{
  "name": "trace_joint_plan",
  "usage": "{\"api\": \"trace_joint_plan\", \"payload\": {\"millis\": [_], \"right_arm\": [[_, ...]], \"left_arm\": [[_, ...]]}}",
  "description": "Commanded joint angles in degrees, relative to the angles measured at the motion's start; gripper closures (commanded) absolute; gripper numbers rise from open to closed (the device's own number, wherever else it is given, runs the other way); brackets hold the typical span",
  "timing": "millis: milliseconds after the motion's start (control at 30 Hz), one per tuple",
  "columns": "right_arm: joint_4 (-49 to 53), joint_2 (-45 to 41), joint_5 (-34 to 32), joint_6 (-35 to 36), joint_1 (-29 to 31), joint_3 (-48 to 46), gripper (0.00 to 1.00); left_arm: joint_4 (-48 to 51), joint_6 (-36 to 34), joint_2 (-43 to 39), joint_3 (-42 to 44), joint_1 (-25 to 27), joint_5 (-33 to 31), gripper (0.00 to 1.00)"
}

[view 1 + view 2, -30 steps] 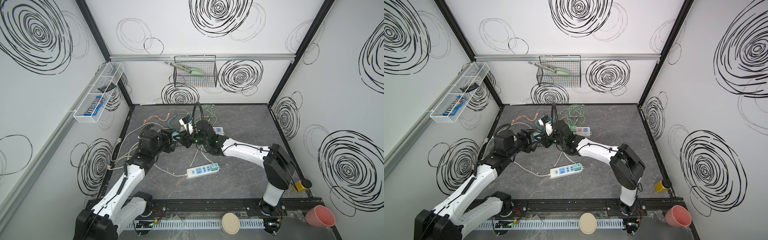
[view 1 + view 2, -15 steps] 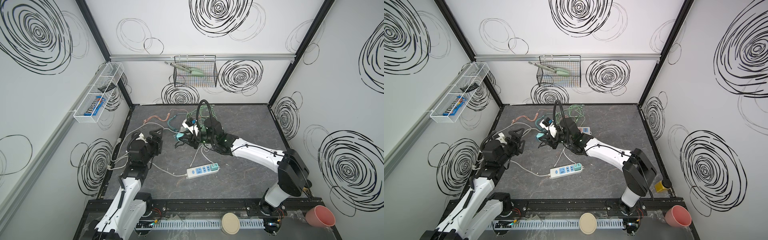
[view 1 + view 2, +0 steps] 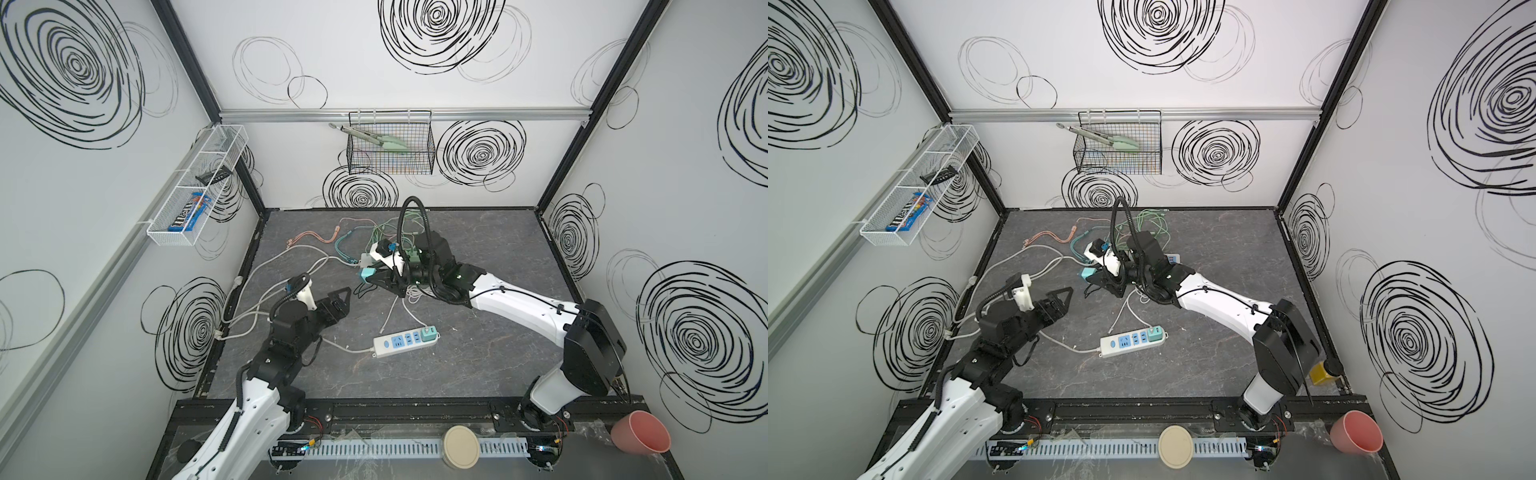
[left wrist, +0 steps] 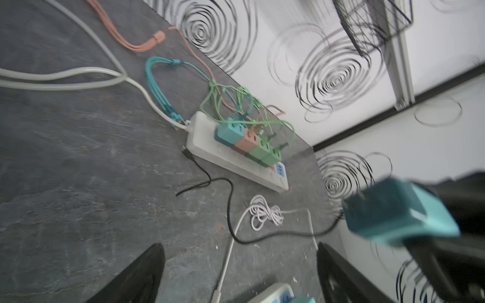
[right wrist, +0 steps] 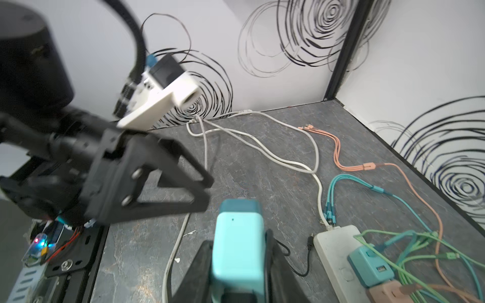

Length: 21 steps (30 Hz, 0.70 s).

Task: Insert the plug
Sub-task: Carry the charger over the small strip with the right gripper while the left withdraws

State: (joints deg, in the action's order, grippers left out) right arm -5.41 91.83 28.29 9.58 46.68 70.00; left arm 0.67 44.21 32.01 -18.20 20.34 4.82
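The only large lettering was an unclear black-and-white print on a bright blue packet (image 3: 188, 215). It lay in the nearest compartment of the white wire shelf (image 3: 164, 242) on the left wall and showed in both top views. The packet's smaller print was too blurred to read. Any marks on the white power strip (image 3: 405, 340) were too small to read.

A robotics lab test booth, by the look of it: white walls (image 3: 374, 62) scribbled with black swirls, a black metal frame (image 3: 582, 124), two robot arms (image 3: 519, 309) bolted to a rail (image 3: 415, 409) fronting a dark tabletop (image 3: 498, 232), and a wire basket (image 3: 390, 164) hung behind.
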Motion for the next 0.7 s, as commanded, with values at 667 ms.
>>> {"api": "trace_joint_plan", "payload": {"millis": [667], "right_arm": [[3.6,-9.3,14.2,-2.1,-2.4,0.1,1.00]], "left_arm": [[-55.1,-16.3,38.7,-1.2,7.8,-18.5,0.14]]}}
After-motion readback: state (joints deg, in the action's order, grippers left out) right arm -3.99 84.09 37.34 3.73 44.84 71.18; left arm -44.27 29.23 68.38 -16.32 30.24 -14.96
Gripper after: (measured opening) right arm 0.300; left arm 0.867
